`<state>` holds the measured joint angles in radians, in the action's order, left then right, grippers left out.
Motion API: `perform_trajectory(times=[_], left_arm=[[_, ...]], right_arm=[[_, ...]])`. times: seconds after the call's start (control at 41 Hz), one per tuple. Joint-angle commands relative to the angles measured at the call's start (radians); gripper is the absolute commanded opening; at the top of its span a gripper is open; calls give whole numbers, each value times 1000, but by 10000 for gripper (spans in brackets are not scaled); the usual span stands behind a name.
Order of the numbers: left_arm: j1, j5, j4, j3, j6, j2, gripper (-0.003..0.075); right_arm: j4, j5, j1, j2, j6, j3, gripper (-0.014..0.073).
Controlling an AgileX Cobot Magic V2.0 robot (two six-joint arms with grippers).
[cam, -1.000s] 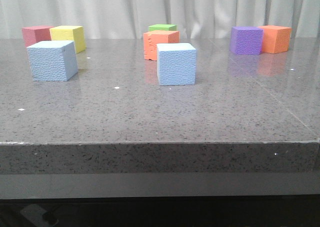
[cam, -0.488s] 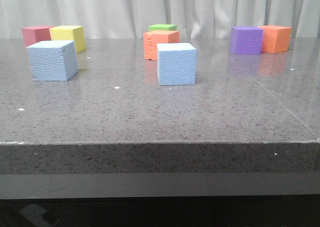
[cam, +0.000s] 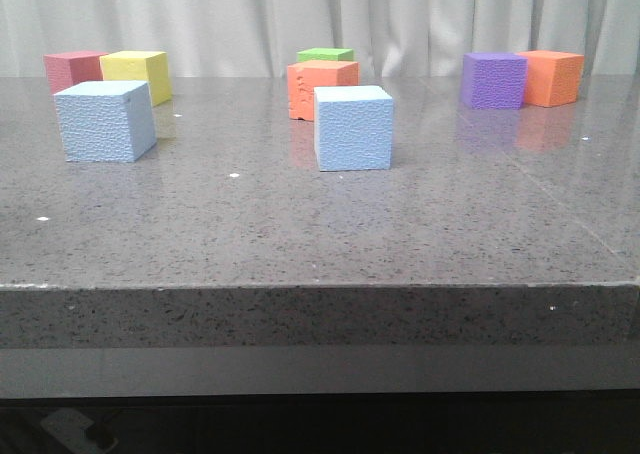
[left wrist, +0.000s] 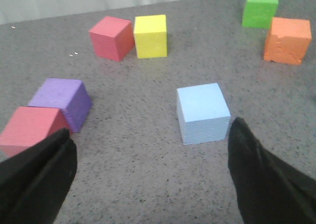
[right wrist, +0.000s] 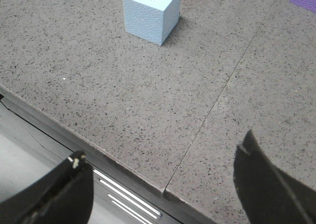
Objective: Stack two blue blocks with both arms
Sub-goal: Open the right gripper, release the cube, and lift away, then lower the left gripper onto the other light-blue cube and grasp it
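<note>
Two pale blue blocks stand apart on the grey stone table. One is at the left (cam: pixel 104 121), the other near the middle (cam: pixel 352 127). No gripper shows in the front view. In the left wrist view my left gripper (left wrist: pixel 150 130) is open and empty, with the left blue block (left wrist: pixel 202 112) just beyond it, close to one fingertip (left wrist: pixel 247 145). In the right wrist view my right gripper (right wrist: pixel 163 152) is open and empty over the table's front edge (right wrist: pixel 128 172). The middle blue block (right wrist: pixel 150 12) lies well ahead of it.
Red (cam: pixel 70 71) and yellow (cam: pixel 138 74) cubes stand behind the left blue block. Orange (cam: pixel 320 86) and green (cam: pixel 325 55) cubes stand behind the middle one. Purple (cam: pixel 493 80) and orange (cam: pixel 552 77) cubes are at the back right. The left wrist view shows another purple cube (left wrist: pixel 61 100) and red cube (left wrist: pixel 29 130).
</note>
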<state>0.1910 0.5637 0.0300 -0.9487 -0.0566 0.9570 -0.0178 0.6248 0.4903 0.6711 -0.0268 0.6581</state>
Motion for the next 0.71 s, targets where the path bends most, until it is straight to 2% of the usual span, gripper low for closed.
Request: perform_trajectory(times=[0.0, 0.317, 0.683], left_arm=[[51, -27, 27, -97, -3, 95, 624], [83, 151, 27, -375, -3, 443, 623], [84, 287, -1, -613, 83, 700, 623]], right_arm=[[-4, -57, -5, -5, -8, 23, 589], [-4, -57, -5, -5, -8, 23, 589], [-4, -57, -5, -5, -8, 23, 589]])
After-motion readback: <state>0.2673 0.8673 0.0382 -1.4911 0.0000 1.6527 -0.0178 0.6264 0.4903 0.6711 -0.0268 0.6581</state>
